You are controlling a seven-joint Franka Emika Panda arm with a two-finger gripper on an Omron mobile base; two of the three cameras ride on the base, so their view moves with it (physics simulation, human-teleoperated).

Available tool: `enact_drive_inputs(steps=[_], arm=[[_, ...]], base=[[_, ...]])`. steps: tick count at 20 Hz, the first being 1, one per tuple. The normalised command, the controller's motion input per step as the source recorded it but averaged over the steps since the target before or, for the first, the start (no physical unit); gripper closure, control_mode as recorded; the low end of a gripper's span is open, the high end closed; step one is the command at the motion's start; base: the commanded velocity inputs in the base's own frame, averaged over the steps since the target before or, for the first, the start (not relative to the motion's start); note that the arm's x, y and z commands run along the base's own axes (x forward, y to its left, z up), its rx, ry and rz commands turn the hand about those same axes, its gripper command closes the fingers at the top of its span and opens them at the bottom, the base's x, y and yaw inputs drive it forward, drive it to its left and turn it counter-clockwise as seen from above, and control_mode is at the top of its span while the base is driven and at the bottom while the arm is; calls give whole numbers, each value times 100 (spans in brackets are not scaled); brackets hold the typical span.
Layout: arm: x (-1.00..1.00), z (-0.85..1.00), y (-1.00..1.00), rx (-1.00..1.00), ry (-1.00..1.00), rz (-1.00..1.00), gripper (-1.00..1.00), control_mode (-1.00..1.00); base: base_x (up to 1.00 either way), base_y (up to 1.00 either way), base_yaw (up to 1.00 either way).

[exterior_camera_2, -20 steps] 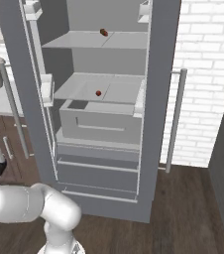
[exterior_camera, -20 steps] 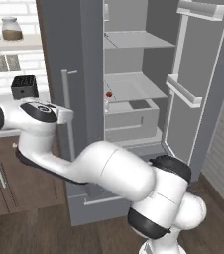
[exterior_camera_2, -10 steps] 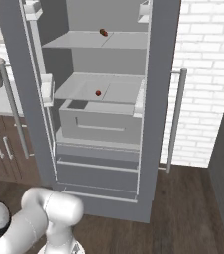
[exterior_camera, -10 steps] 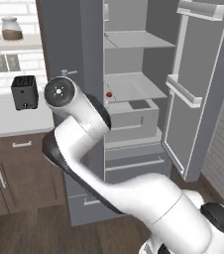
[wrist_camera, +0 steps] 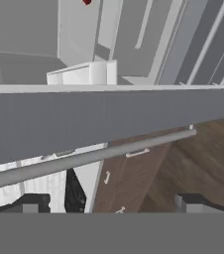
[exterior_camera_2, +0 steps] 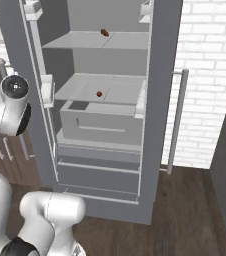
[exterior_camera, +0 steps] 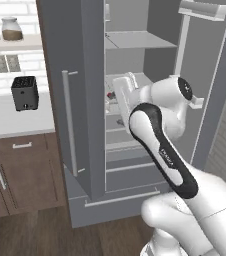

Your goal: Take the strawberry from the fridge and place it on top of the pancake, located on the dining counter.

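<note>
Since the earlier frames, our arm had swung from out over the wall counter, left of the fridge [exterior_camera_2: 160, 75], across to the fridge's open right-hand compartment, while the fridge and its contents kept their places. The gripper [wrist_camera: 111, 201] sat with its jaws spread wide and nothing between them; in the hand view its fingertips [wrist_camera: 32, 202] framed the edge of the fridge's open left door and its bar handle [wrist_camera: 89, 158], not the shelves.

The strawberry [exterior_camera_2: 99, 93] lay on the fridge's middle shelf [exterior_camera_2: 120, 90], close to the front lip. A darker, longer food item [exterior_camera_2: 104, 32] lay on the shelf above.

We judged the main risk to be a collision: the hand was pointed at the open door edge, so reaching in without turning first could strike that edge or the handle. Another risk was grabbing the darker item instead.

Room inside the fridge was limited: the upper shelf overhead, a drawer [exterior_camera_2: 97, 127] just below the middle shelf, and door bins [exterior_camera_2: 46, 90] at the sides. The berry was small, so a careless closing could knock it rolling deeper.
</note>
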Motion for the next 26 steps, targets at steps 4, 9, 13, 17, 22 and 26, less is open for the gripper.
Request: enact_drive_inputs(steps=[4, 9, 13, 17, 22, 26], arm=[[100, 0, -80, 58, 33, 0, -100, -100], [100, -3, -35, 16, 16, 0, -100, -100], [100, -35, -29, 0, 6, 0, -100, -100], [98, -23, -7, 0, 6, 0, -100, -100], [56, -15, 35, 1, -2, 9, -100, -100], [1, -22, 60, 0, -6, 18, -100, -100]], base=[[0, 0, 0], [0, 0, 0], [0, 0, 0], [0, 0, 0], [0, 0, 0], [0, 0, 0]])
